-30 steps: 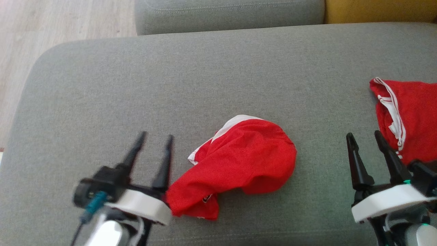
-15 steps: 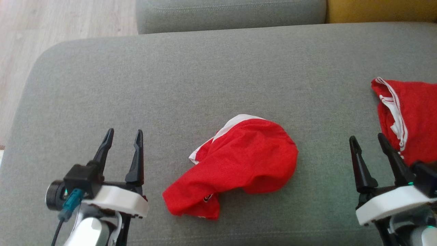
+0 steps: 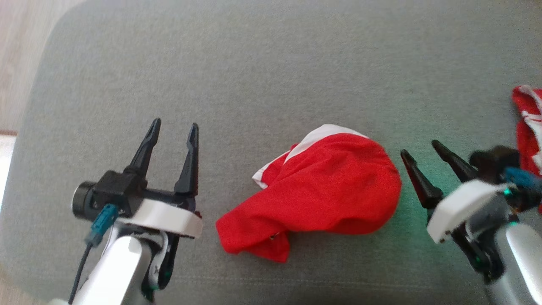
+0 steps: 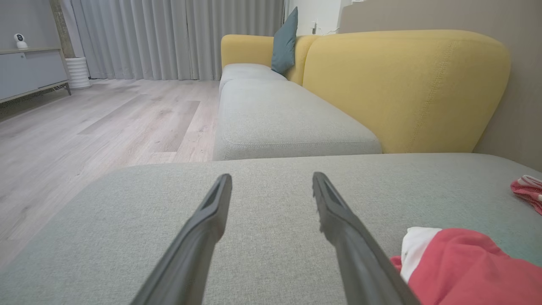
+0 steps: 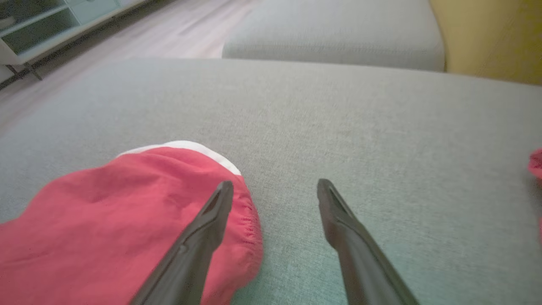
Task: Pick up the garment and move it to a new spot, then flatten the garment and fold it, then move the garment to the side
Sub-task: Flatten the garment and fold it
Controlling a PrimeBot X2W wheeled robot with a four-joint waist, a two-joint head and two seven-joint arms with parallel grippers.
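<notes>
A crumpled red garment [image 3: 322, 192] with a white band lies in a heap on the grey cushion [image 3: 262, 76]. It shows at the lower right of the left wrist view [image 4: 461, 267] and the lower left of the right wrist view [image 5: 118, 220]. My left gripper [image 3: 174, 125] stands open to the garment's left, apart from it, nothing between its fingers [image 4: 271, 180]. My right gripper [image 3: 421, 149] is open just beside the garment's right edge, its left finger [image 5: 211, 220] over the gathered hem.
A second red garment [image 3: 527, 127] with white stripes lies at the cushion's right edge. Beyond are another grey seat cushion [image 4: 288, 123], a yellow backrest [image 4: 406, 89] and a teal pillow [image 4: 284, 42]. Wooden floor [image 4: 97, 123] lies off the cushion's left edge.
The head camera has tilted down and shifted, so the scene sits differently. My left gripper backed away from the garment's left end. My right gripper moved left toward the garment's right edge.
</notes>
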